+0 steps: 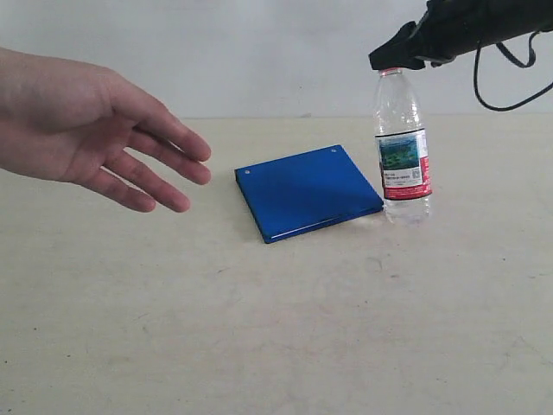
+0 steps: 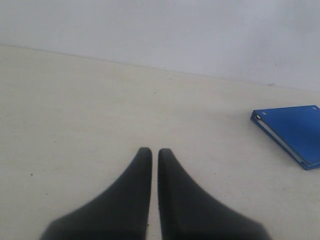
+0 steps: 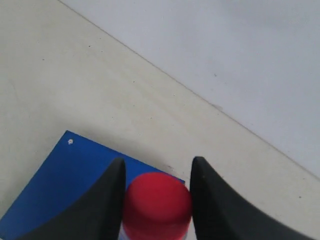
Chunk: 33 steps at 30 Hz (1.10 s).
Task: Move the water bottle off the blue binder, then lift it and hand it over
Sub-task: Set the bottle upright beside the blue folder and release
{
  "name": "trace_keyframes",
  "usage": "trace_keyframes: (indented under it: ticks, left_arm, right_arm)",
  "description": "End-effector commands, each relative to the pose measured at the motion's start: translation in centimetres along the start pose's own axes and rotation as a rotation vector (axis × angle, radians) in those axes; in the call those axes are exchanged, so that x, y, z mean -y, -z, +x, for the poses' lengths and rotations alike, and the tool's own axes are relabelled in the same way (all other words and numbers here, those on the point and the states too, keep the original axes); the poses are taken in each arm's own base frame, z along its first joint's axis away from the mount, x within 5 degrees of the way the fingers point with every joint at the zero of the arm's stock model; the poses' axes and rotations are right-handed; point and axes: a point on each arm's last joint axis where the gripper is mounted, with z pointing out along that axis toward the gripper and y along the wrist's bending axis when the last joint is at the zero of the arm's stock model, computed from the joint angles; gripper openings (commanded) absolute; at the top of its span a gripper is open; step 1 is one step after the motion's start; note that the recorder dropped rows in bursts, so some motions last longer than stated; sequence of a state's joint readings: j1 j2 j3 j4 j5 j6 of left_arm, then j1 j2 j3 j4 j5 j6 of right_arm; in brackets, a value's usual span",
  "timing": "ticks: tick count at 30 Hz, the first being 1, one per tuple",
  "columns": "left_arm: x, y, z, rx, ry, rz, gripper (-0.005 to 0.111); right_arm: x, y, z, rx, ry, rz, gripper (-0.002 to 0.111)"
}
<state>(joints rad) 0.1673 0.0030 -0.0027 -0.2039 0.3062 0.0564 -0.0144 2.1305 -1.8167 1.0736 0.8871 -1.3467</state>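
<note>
Open hand [image 1: 91, 134] nearest lens, at 9 o'clock of scene, fingers spread toward centre; probably waiting to receive. Blue binder [image 1: 307, 192] flat on table [image 1: 276, 328], mid-scene. Water bottle [image 1: 403, 156] upright at binder's 3 o'clock, off cover, base just beside binder edge; move-off step looks done. Right end effector [image 3: 158, 172] pinches red cap [image 3: 157, 205] from above: suits straight lift, leaves body free for receiver. Left end effector [image 2: 151, 152] pressed together, empty, idle, well apart from binder.

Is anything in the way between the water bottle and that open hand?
Only the blue binder, lying flat on the table between the water bottle and the hand. It is low, so a lifted bottle would probably pass over it.
</note>
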Motion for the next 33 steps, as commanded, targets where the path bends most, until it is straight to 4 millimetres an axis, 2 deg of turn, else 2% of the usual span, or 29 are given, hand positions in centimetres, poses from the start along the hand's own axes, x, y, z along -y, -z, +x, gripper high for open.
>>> trace_keyframes:
  ticks: [1,6,19,22,27,28,30,32,33]
  left_arm:
    - [0.0,0.0,0.1,0.002,-0.005,-0.003,0.005]
    - [0.0,0.0,0.1,0.002,-0.005,-0.003,0.005]
    - [0.0,0.0,0.0,0.004,-0.005,-0.003,0.005]
    - [0.0,0.0,0.0,0.004,-0.005,-0.003,0.005]
    - [0.0,0.0,0.0,0.004,-0.005,-0.003,0.005]
    - [0.0,0.0,0.0,0.004,-0.005,-0.003,0.005]
    - [0.0,0.0,0.0,0.004,-0.005,-0.003,0.005]
    - [0.0,0.0,0.0,0.004,-0.005,-0.003,0.005]
    - [0.0,0.0,0.0,0.004,-0.005,-0.003,0.005]
  right_arm:
    - [0.0,2.1,-1.2,0.023,0.148,0.021,0.000]
    - [0.0,2.5,-1.6,0.031,0.235,0.042,0.000]
    - [0.2,2.5,-1.6,0.028,0.183,0.062,0.001]
    - [0.2,2.5,-1.4,0.008,0.194,0.051,0.014]
    - [0.3,2.5,-1.4,0.011,0.174,0.069,0.057]
    - [0.3,2.5,-1.4,0.012,0.173,0.073,0.061]
    - [0.3,2.8,-1.7,0.018,0.205,0.083,0.060]
    - [-0.1,4.0,-3.0,0.045,0.237,0.125,0.059]
    - [-0.8,5.3,-4.4,0.073,0.262,0.148,0.059]
